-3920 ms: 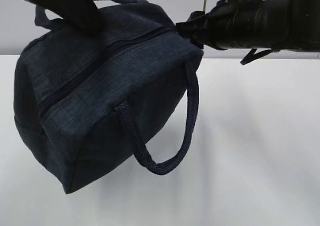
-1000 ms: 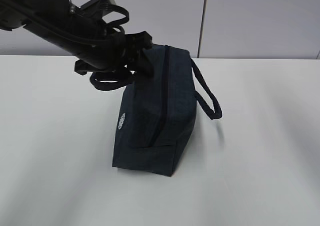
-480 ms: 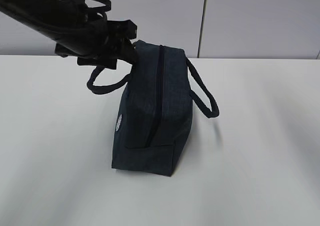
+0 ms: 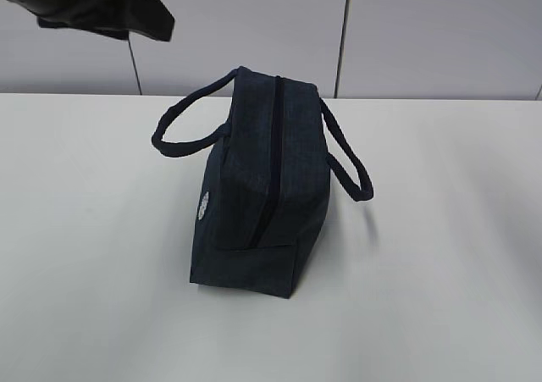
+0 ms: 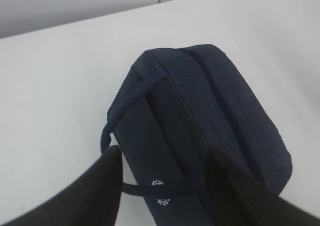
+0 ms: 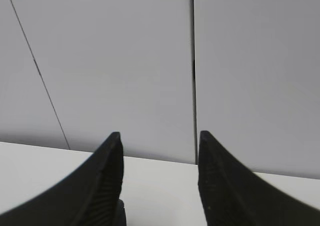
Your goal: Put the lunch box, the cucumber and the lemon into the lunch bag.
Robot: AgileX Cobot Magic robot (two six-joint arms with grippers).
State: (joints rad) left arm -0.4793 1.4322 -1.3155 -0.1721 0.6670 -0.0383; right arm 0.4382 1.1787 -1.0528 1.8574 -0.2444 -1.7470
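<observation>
A dark navy fabric lunch bag (image 4: pixel 258 187) with two loop handles stands upright mid-way across the white bench (image 4: pixel 440 255), its top zipper closed. The left pincer (image 5: pixel 162 186) hovers above the bag, jaws apart and empty. The right pincer (image 6: pixel 157 178) faces the grey wall (image 6: pixel 125 60), also open and empty.

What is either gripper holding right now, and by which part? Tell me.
Nothing. The left gripper hangs open above the bag, and the right gripper is open on empty air.
</observation>
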